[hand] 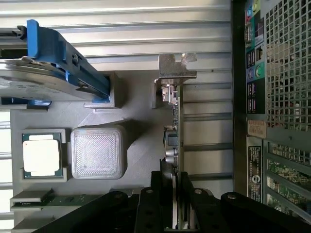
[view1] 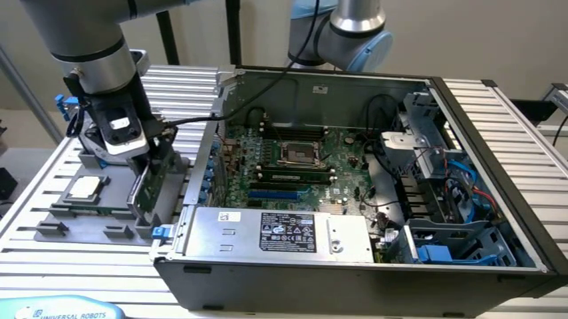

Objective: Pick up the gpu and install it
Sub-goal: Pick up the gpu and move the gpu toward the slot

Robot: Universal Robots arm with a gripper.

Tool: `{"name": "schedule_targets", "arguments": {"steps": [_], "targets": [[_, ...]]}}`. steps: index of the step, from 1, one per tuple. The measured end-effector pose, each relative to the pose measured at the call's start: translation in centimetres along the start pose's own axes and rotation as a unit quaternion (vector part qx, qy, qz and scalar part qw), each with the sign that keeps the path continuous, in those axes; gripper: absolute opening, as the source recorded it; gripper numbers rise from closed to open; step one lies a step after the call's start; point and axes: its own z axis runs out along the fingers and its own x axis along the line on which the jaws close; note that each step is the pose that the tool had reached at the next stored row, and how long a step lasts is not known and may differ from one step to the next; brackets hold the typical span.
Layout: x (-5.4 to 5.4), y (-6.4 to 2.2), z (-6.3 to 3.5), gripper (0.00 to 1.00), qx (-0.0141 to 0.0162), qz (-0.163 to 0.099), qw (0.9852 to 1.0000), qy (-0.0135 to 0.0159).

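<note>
Item: gpu, thin card standing upright on its long edge.
Location: between the fingers, its lower edge at a slot of the grey fixture tray. Whether it has left the slot cannot be told.
Hold: the fingers are clamped on its two flat faces, one on each side. That probably keeps the card vertical and its connector edge free for seating.
End bracket: silver, at the card end farthest beyond the fingertips.
Neighbours, on the side of the fingers away from the case: processor chip in its own tray pocket, well apart, and a hard drive with blue rails.
Opposite side of the fingers: open computer case, near, lying with its motherboard exposed for access from above.
Support: slatted metal surface under tray and case.
</note>
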Motion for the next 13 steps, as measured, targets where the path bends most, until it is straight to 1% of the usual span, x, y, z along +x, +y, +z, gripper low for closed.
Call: {"name": "schedule_targets", "arguments": {"steps": [3,6,10,13], "targets": [[0.0,0.04,-1.14,0.27,0.0001,0.0,1.0,0.0026],[-0.1,0.1,-2.49,0.27,0.0002,0.0,1.0,0.0045],[-0.3,0.18,-4.3,0.27,0.0003,0.0,1.0,0.0062],[-0.9,0.26,-5.65,0.27,0.0003,0.0,1.0,0.0067]]}}
